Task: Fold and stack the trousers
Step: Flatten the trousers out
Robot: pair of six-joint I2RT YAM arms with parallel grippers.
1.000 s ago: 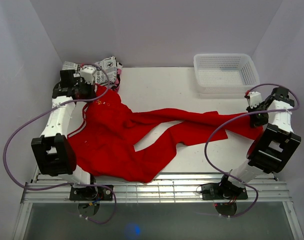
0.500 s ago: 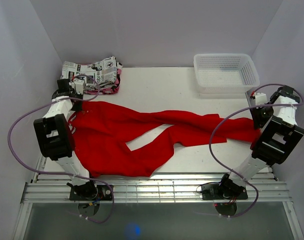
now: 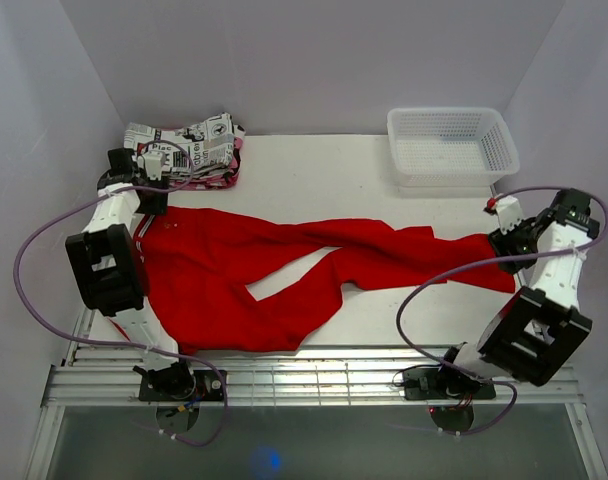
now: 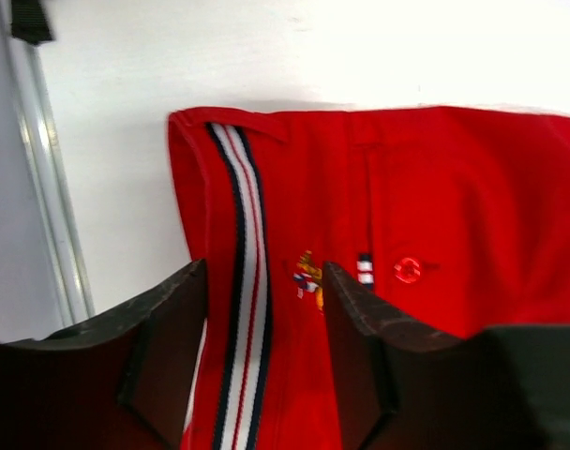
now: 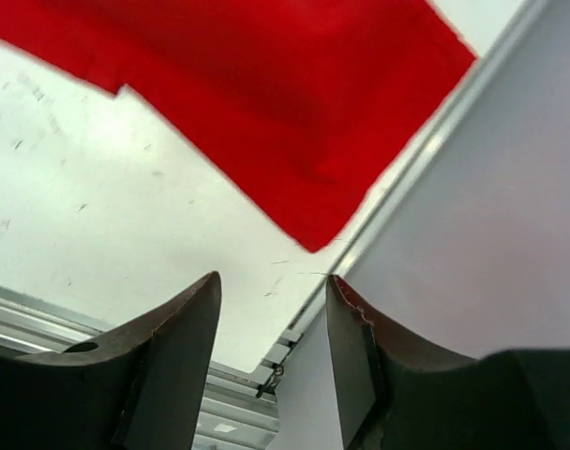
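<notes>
The red trousers lay stretched across the white table, with the waist at the left edge and 2 legs running to hems near the right edge. The left gripper was over the striped waistband, jaws apart and holding nothing. The right gripper stood just short of a hem, likewise spread and empty.

I judged the spreading about done and the folding not yet begun. A wedge of bare table parted the legs and the near one was rumpled. The next move probably called for gripping 1 long edge at waist and hem together and laying it over the other leg.

A folded newspaper-print garment sat at the far left corner and a white mesh basket at the far right. Plain pale walls closed 3 sides.
</notes>
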